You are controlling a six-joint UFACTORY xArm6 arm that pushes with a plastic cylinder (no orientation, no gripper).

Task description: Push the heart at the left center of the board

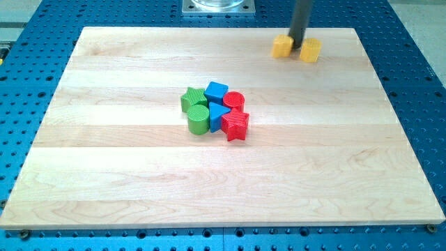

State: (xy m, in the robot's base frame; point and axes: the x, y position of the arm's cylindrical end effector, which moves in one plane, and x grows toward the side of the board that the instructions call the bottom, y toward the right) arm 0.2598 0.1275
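Observation:
My tip [297, 47] stands near the view's top right, between two yellow blocks and close to both. The left yellow block [281, 47] is small and notched, possibly the heart. The right yellow block [311, 50] looks rounded or hexagonal. Their shapes are hard to make out at this size. Both sit near the board's top edge, far from the left centre of the wooden board [90, 139].
A tight cluster lies at the board's centre: a green star [193, 98], a green cylinder [198, 119], a blue cube [216, 91], a blue triangle [219, 115], a red cylinder [234, 100] and a red star [236, 125]. A metal base [217, 6] shows at the top.

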